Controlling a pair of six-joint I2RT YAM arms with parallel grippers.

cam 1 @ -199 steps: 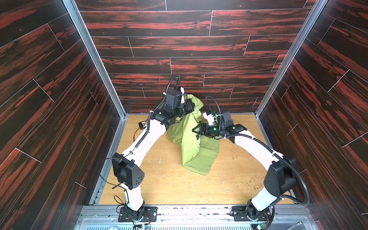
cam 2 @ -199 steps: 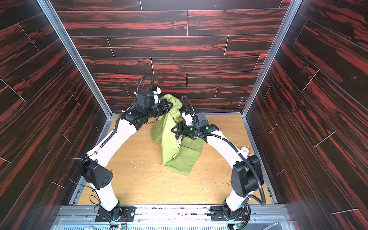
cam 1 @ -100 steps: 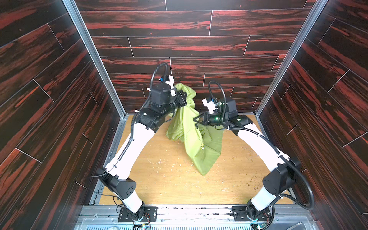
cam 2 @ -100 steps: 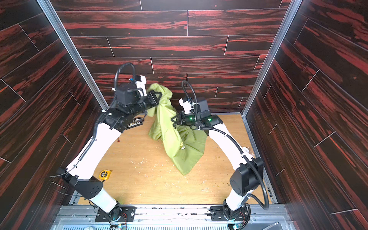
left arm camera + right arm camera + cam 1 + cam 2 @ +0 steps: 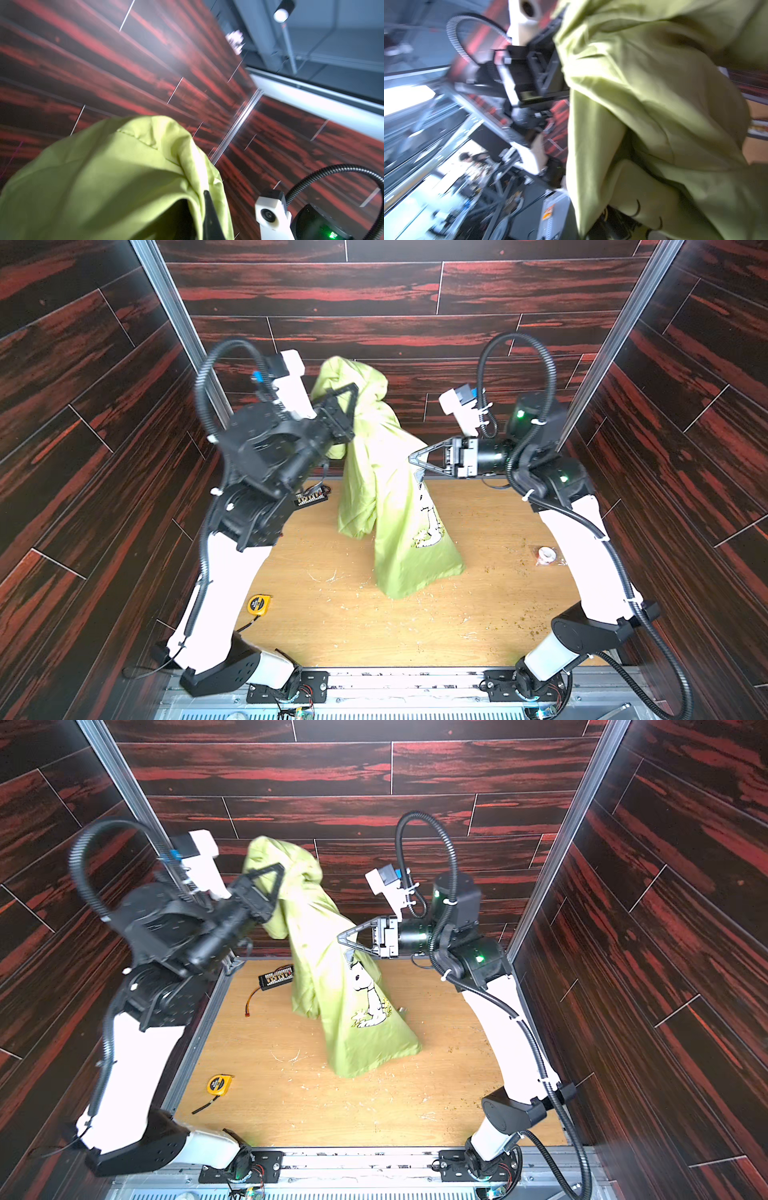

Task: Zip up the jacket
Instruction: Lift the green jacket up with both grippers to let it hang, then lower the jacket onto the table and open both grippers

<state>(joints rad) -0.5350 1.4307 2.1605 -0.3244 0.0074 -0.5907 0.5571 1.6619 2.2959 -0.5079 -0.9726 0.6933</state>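
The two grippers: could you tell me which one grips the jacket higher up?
The left gripper, shut on the jacket near its raised top; the right gripper pinches it lower, above the dog print.

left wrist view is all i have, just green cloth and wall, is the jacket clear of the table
Observer: Yes. The jacket hangs from the left pincer, and its lower end is clear of the table.
Operator: where is the right pincer
Observer: The right pincer is shut, its tip against the jacket's side partway down.
Operator: zipper showing
Observer: In both top views no zipper shows; the white dog print faces the camera.
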